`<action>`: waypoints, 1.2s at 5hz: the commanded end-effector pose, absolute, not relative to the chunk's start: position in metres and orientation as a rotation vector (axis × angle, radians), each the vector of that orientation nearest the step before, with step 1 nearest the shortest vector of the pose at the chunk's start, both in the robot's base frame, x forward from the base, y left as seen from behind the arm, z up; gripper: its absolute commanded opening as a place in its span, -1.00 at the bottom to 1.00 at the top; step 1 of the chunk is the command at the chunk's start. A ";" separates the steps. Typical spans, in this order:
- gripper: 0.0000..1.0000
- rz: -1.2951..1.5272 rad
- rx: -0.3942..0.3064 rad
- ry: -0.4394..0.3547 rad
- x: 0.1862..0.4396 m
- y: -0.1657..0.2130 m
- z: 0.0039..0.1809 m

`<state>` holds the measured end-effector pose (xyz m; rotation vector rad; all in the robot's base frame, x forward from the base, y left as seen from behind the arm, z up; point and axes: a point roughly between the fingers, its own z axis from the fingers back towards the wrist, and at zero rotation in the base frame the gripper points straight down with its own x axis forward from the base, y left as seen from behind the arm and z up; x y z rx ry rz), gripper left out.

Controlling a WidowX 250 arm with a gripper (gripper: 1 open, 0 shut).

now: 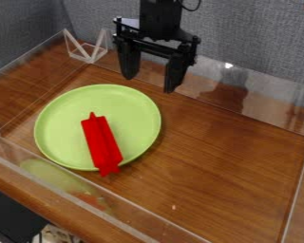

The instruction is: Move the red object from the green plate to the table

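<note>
A bright red elongated block (102, 143) lies on the lime-green round plate (132, 106), in its lower middle part, with its near end reaching over the front rim. The plate rests on the reddish-brown wooden table (224, 161), left of centre. My gripper (152, 68) hangs above the table behind the plate's far right rim, pointing straight down. Its two black fingers (128, 63) stand wide apart and hold nothing. It is clear of both the block and the plate.
Clear acrylic walls (34, 190) edge the tabletop on all sides. A small white wire-frame stand (86, 45) sits at the back left corner. Bare wood stretches to the right of the plate and in front of it.
</note>
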<state>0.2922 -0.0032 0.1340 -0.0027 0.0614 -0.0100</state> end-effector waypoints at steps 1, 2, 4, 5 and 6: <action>1.00 0.064 -0.009 0.055 0.296 -0.010 0.118; 1.00 0.220 -0.026 0.031 0.307 -0.022 0.110; 1.00 0.398 -0.058 -0.004 0.323 -0.029 0.099; 1.00 0.469 -0.054 -0.009 0.311 -0.005 0.099; 1.00 0.648 -0.062 -0.039 0.288 0.022 0.103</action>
